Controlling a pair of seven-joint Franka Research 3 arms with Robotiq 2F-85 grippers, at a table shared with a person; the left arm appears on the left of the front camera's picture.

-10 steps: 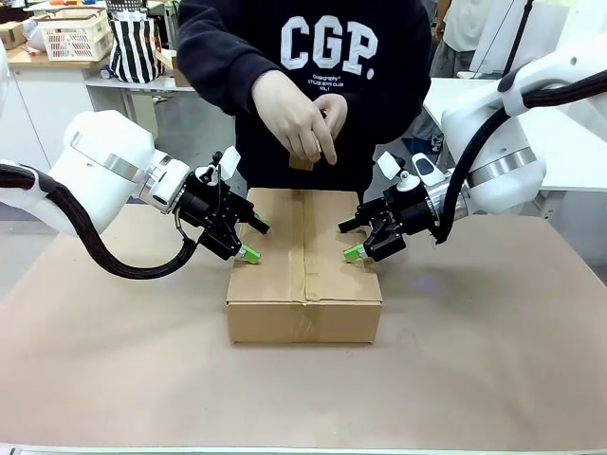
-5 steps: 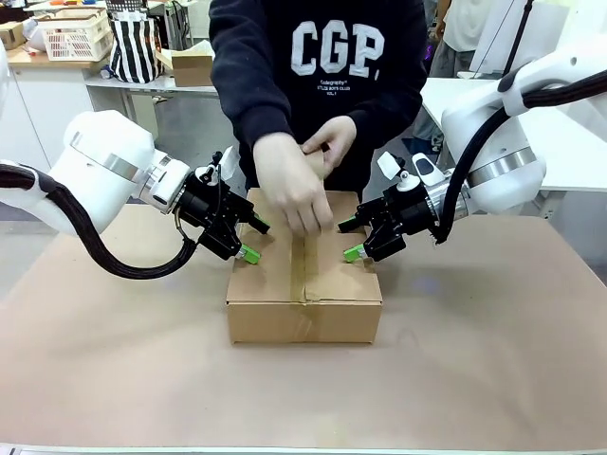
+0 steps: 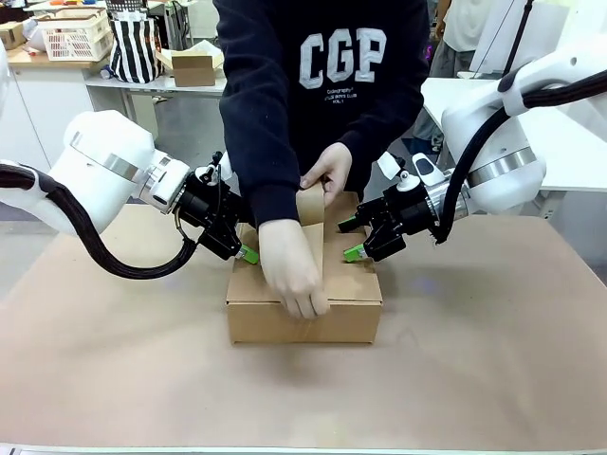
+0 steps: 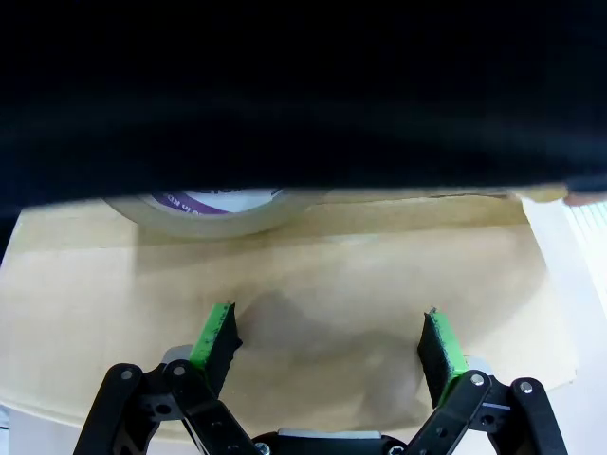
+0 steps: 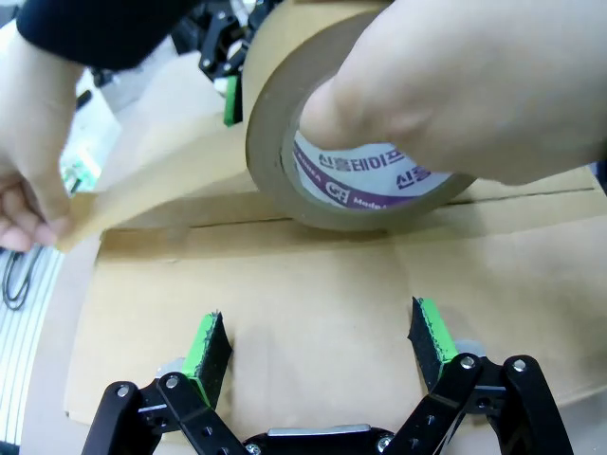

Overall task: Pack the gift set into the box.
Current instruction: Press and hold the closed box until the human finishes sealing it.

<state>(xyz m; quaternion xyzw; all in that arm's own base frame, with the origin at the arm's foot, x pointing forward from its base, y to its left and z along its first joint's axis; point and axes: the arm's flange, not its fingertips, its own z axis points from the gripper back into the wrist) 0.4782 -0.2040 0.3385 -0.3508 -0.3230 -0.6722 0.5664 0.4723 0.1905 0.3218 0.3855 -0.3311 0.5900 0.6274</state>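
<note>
A: Sitting on the surface between the two robot hands, the box [image 3: 303, 284] has its flaps shut while a person draws tape from a tape roll [image 5: 365, 166] along the seam.

B: And the hands?

A: The left hand [image 3: 252, 240] and right hand [image 3: 350, 239] are both spread wide, holding nothing, pads resting over the lid on either side.

B: How would it handle?

A: Stiff corrugated card, probably light; too wide for one hand, so press the opposite side walls.
</note>
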